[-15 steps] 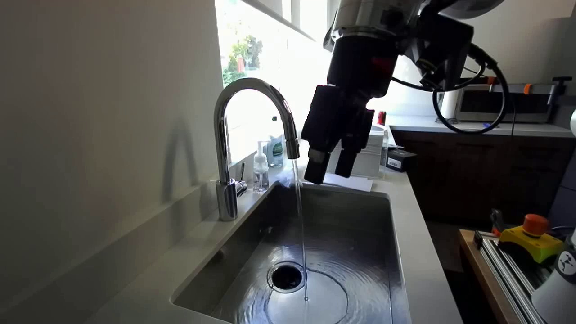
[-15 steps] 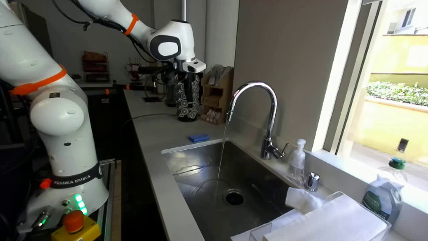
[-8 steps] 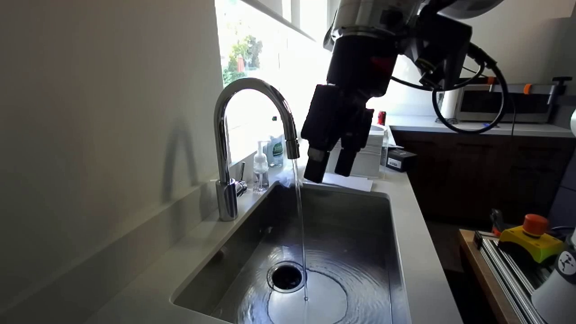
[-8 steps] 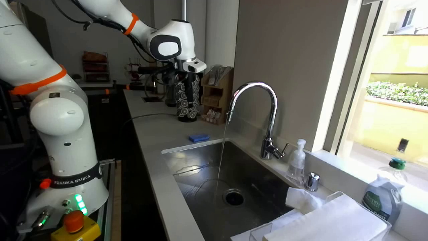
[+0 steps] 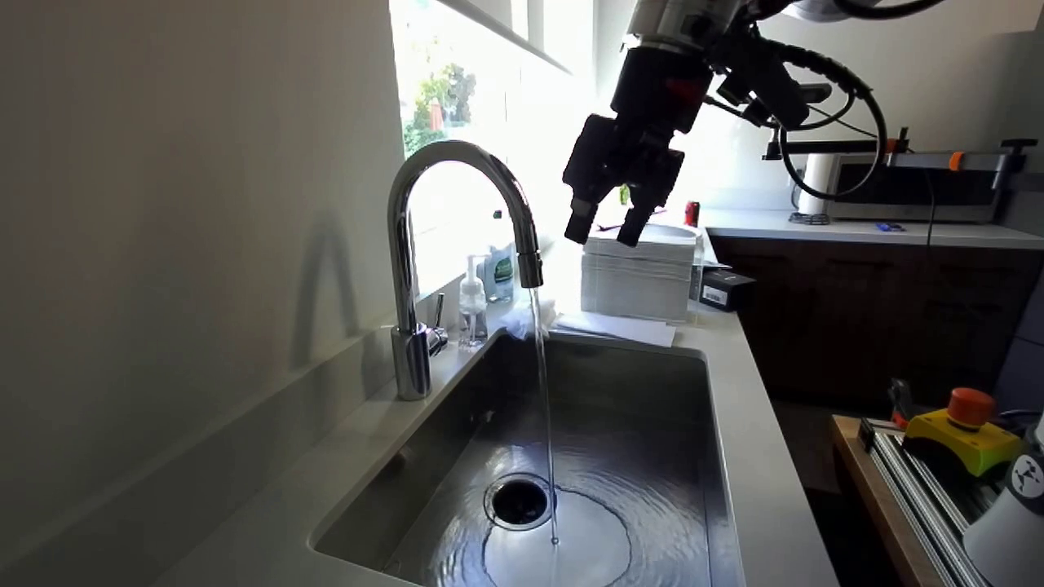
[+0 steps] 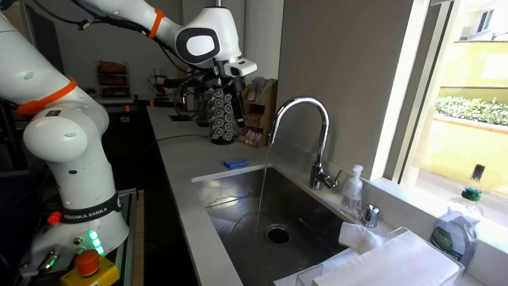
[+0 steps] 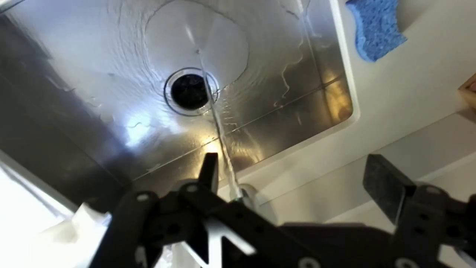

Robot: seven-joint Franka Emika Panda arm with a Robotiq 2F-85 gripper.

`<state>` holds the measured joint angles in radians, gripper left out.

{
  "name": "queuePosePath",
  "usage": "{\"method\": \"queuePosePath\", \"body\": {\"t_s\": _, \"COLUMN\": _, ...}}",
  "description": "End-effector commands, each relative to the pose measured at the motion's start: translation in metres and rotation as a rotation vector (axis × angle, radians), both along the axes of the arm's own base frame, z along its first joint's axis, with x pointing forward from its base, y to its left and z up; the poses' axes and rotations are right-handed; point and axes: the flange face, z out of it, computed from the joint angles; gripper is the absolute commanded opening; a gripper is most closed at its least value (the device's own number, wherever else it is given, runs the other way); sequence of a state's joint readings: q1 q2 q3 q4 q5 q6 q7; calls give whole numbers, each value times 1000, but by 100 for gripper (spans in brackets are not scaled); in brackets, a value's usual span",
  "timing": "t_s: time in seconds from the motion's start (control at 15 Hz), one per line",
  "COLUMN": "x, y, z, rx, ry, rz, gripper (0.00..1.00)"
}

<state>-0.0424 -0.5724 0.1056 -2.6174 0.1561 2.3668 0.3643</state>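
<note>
Steer black two-fingered gripper (image 5: 603, 235), parted and empty, clear of arched chrome faucet (image 5: 402, 261) at wall-side edge of white counter (image 5: 342, 465).

Black band (image 6: 92, 213): "FRANKA EMIKA", around the arm base (image 6: 65, 234), past the front edge of the counter (image 6: 190, 155).
Round emblem (image 5: 1027, 476): dark linked figure on white, same base.
Green-capped bottle (image 6: 462, 236): "PLANTS" low on its label (image 6: 446, 242), rest blurred; by the back edge.
Black box (image 5: 728, 289): white sticker (image 5: 715, 296), too small to read; at the front edge.
</note>
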Motion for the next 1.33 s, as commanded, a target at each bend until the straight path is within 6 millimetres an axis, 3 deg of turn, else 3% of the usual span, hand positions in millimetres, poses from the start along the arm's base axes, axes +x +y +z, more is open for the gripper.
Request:
{"method": "queuePosePath", "body": {"t_s": 0.0, "x": -4, "y": -41, "z": 14, "rx": -84, "ry": -32, "rz": 7, "gripper": 100}}
{"method": "queuePosePath", "body": {"t_s": 0.53, "x": -2, "y": -119, "z": 43, "rx": -114, "ry": -67, "rz": 129, "gripper": 100}}
{"method": "queuePosePath", "body": {"t_s": 0.6, "x": -4, "y": -109, "z": 38, "rx": -111, "ry": -74, "rz": 108, "gripper": 100}}
{"method": "queuePosePath", "body": {"t_s": 0.73, "x": -4, "y": -120, "z": 43, "rx": -111, "ry": -87, "rz": 112, "gripper": 100}}
{"method": "queuePosePath", "body": {"t_s": 1.07, "x": -4, "y": -126, "z": 46, "rx": -111, "ry": -77, "rz": 129, "gripper": 100}}
{"method": "queuePosePath", "body": {"t_s": 1.27, "x": 5, "y": -176, "z": 52, "rx": -154, "ry": -73, "rz": 95, "gripper": 100}}
